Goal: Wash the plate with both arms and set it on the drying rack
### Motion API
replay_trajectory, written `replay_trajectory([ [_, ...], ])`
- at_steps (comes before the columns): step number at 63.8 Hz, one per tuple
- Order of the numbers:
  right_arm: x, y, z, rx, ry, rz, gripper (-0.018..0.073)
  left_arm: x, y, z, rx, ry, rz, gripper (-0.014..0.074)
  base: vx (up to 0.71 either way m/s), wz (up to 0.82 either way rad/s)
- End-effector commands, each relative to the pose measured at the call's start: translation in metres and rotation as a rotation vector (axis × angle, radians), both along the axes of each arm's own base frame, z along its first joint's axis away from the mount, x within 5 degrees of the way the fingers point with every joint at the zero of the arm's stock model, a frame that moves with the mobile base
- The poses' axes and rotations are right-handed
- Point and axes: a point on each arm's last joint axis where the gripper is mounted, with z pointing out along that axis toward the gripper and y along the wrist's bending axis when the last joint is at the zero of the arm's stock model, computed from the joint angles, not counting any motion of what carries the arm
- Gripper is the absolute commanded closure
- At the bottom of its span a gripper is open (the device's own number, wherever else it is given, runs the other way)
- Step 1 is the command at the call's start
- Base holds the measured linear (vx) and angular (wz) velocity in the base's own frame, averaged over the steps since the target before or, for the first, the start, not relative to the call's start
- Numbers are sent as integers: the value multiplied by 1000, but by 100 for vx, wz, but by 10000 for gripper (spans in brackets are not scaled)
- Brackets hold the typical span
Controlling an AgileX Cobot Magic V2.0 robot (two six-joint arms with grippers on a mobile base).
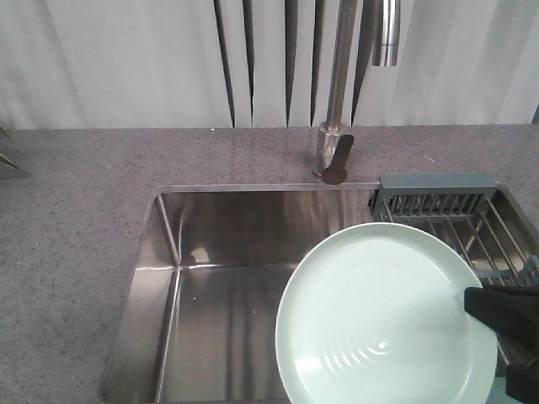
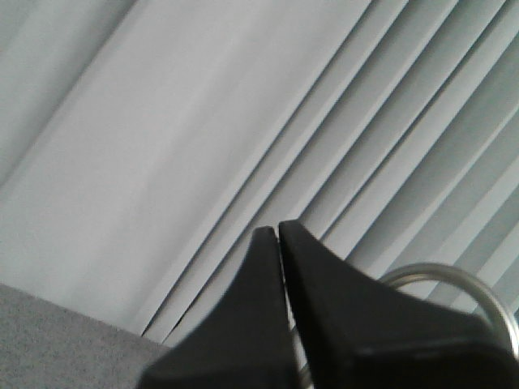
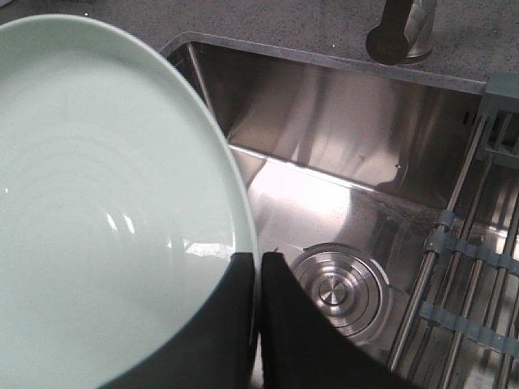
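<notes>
Pinching glossy, ringed mint-green plate (image 1: 379, 320)

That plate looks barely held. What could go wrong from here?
The right gripper pinches the plate only at its rim, so it could slip and drop into the steel sink. Swinging toward the drying rack, it might clip the rack's raised end piece.

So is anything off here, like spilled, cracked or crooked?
Nothing looks spilled or broken. The round pale mint-green plate hangs tilted over the shiny steel sink, pinched at its rim by the black right gripper alone. The black left gripper is shut on nothing and faces the pale curtain.
</notes>
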Motion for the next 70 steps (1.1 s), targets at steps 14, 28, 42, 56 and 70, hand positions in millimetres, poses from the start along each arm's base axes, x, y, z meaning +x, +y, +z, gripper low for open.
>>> replay_trajectory([
  [14, 3, 0, 12, 42, -54, -17, 561, 71, -60, 2, 134, -44, -180, 603, 0, 0],
  [28, 3, 0, 12, 42, -54, -17, 561, 104, -97, -16, 258, -3, -276, 603, 0, 0],
  [42, 3, 0, 12, 42, -54, -17, 561, 124, -125, -27, 328, 6, -344, 603, 0, 0],
  [56, 3, 0, 13, 49, -58, -19, 561, 144, -142, -40, 282, 41, -377, 603, 0, 0],
  [70, 6, -6, 10, -3, -62, -87, 561, 153, -166, -49, 240, 1, -568, 603, 0, 0],
])
